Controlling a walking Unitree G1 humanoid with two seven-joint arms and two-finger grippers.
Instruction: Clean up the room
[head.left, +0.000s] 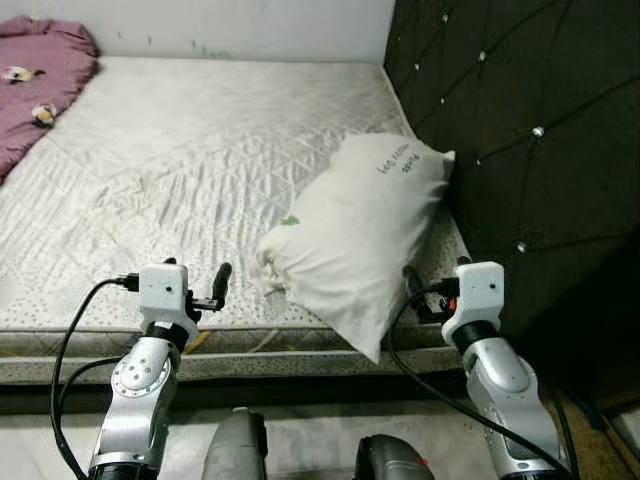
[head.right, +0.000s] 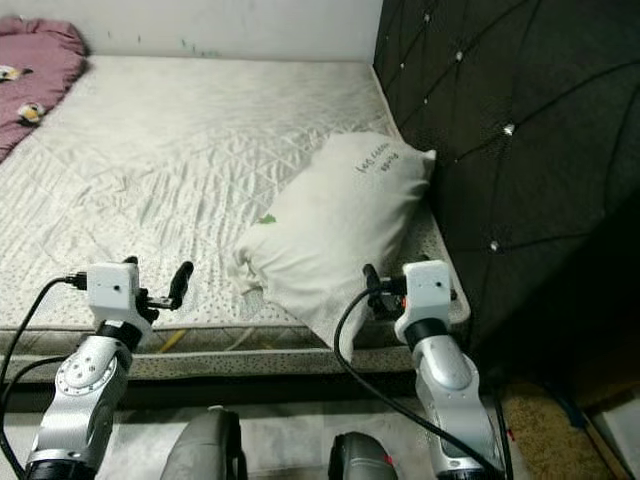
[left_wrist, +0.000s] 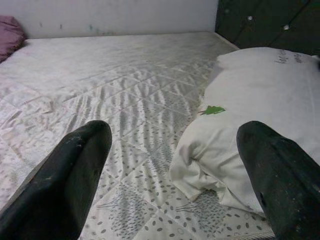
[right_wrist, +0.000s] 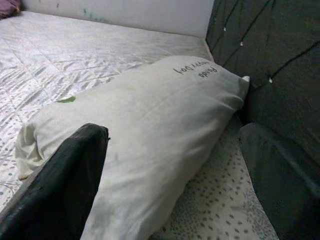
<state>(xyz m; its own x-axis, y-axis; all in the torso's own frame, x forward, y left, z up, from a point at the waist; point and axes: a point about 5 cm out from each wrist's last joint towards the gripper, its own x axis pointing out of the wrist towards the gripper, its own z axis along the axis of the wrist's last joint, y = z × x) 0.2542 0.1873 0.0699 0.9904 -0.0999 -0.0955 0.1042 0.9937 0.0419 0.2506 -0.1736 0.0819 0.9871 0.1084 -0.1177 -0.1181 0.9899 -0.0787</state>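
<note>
a mauve blanket is lying bunched at the far left corner of the mattress, with small pale shapes on it that are too small to tell. the mattress itself is stretching across the scene, its quilted white cover wrinkling in the middle. at the near left, the left gripper is hovering over the near edge of the mattress, its two black fingers spreading wide with nothing between them, pointing forward across the mattress, to the left of the pillow. a white pillow is lying on the right side of the mattress, running from the near edge back toward the far right; its far end is touching the dark tufted headboard, and its near corner is hanging slightly over the mattress edge. small dark lettering is showing near its far end and a small green mark near its left side. the right gripper is sitting just beside the pillow's near right side, its fingers standing wide apart and holding nothing, one finger low against the pillow's side. the headboard is rising along the right.
</note>
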